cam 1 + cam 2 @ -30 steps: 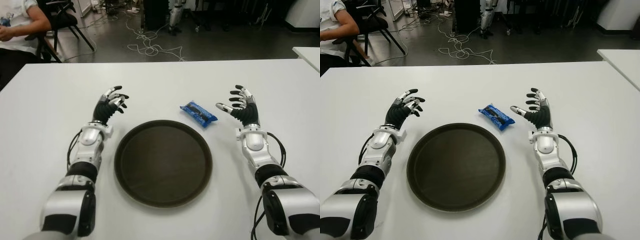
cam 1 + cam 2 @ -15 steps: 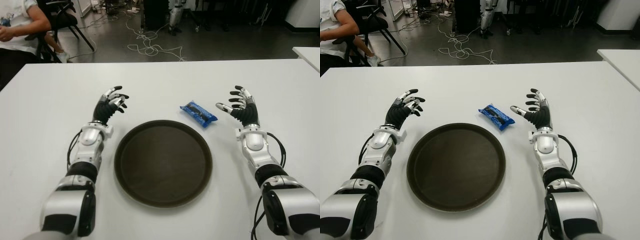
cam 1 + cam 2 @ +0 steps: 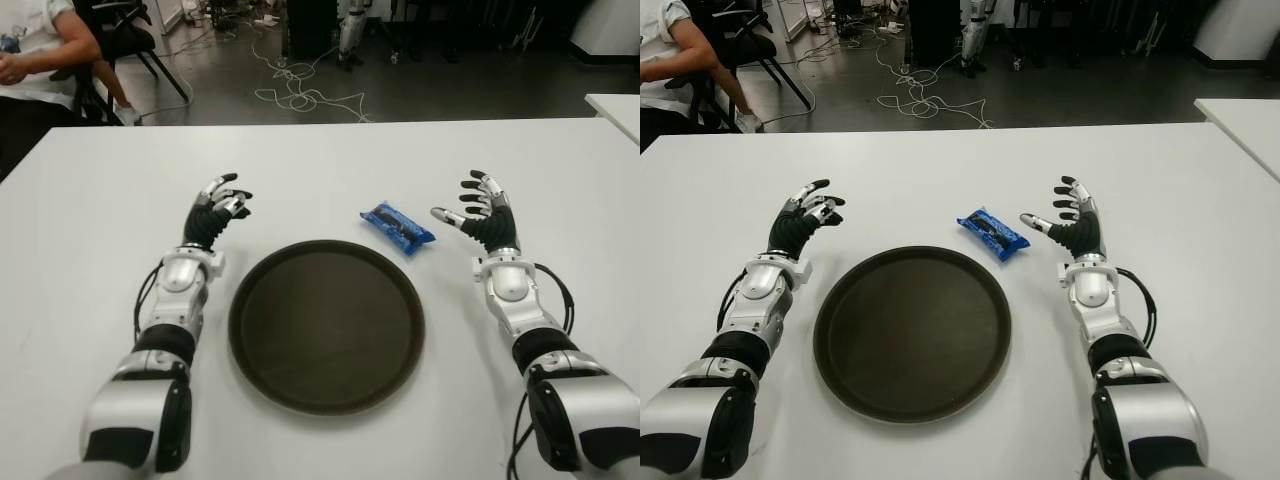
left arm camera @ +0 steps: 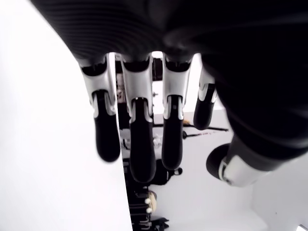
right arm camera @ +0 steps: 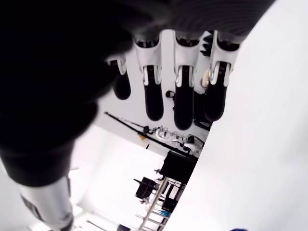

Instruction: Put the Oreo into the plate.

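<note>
A blue Oreo packet (image 3: 397, 227) lies on the white table (image 3: 320, 160), just beyond the far right rim of the round dark plate (image 3: 326, 325). The plate holds nothing. My right hand (image 3: 478, 214) is to the right of the packet, a short gap away, its fingers spread and holding nothing. My left hand (image 3: 217, 209) shows off the plate's far left rim, its fingers loosely extended and holding nothing. Both wrist views show straight fingers (image 4: 136, 139) with nothing between them.
A person sits on a chair (image 3: 110, 40) beyond the table's far left corner. Cables (image 3: 300, 95) lie on the floor behind the table. Another white table's corner (image 3: 615, 108) shows at the right edge.
My left hand has barely moved. The right hand, the packet and the plate stay where they were.
</note>
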You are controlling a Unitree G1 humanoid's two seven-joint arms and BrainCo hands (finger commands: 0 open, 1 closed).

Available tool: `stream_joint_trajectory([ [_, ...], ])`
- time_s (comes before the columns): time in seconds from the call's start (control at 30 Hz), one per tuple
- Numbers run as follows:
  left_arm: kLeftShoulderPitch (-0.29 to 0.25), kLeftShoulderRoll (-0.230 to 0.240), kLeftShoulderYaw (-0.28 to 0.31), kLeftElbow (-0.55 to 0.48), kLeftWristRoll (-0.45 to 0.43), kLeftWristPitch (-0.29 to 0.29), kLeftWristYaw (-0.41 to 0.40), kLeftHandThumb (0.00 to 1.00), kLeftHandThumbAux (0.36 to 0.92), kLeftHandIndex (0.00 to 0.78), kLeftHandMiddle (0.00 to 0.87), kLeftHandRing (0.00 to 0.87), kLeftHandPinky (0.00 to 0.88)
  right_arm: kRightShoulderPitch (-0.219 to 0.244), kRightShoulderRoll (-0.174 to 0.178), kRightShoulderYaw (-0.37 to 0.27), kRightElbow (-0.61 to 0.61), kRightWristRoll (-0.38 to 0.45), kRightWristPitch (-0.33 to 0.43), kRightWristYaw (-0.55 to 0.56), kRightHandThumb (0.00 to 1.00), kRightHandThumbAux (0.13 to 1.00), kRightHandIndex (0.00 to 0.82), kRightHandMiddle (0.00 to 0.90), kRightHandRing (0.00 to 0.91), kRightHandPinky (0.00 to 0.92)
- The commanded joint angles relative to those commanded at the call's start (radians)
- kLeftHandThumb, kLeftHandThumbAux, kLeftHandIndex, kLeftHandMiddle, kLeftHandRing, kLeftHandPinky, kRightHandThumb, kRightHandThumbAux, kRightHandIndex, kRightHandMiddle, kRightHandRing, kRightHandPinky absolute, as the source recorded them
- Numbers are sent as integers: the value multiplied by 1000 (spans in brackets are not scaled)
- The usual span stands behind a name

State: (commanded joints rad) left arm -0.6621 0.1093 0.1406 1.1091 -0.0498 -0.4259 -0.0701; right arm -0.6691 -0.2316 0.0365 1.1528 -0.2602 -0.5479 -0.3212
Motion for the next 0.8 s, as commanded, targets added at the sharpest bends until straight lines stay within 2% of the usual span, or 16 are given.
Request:
stream_joint_trajectory([
  [0.2,-8,2,0,19,6,-7,19,939,632,161,460,257,263,-16,-20,66,-36,-86,53,-30,0,725,73,117,112,67],
  [0.4,-10,1,0,30,7,-17,26,939,632,164,462,252,258,-24,-36,121,-95,-154,137,-33,0,698,29,60,60,38],
  [0.57,-15,1,3,44,3,-18,27,939,632,159,462,245,248,-97,-39,209,-157,-263,298,-1,0,702,4,13,18,34],
  [0.7,-16,-1,4,48,3,-22,28,939,632,157,462,251,253,-128,-45,268,-189,-328,368,31,0,702,1,3,4,24],
  [0.8,-14,-2,4,47,3,-25,28,939,632,158,462,256,256,-145,-50,321,-201,-382,394,46,0,711,0,0,1,13],
])
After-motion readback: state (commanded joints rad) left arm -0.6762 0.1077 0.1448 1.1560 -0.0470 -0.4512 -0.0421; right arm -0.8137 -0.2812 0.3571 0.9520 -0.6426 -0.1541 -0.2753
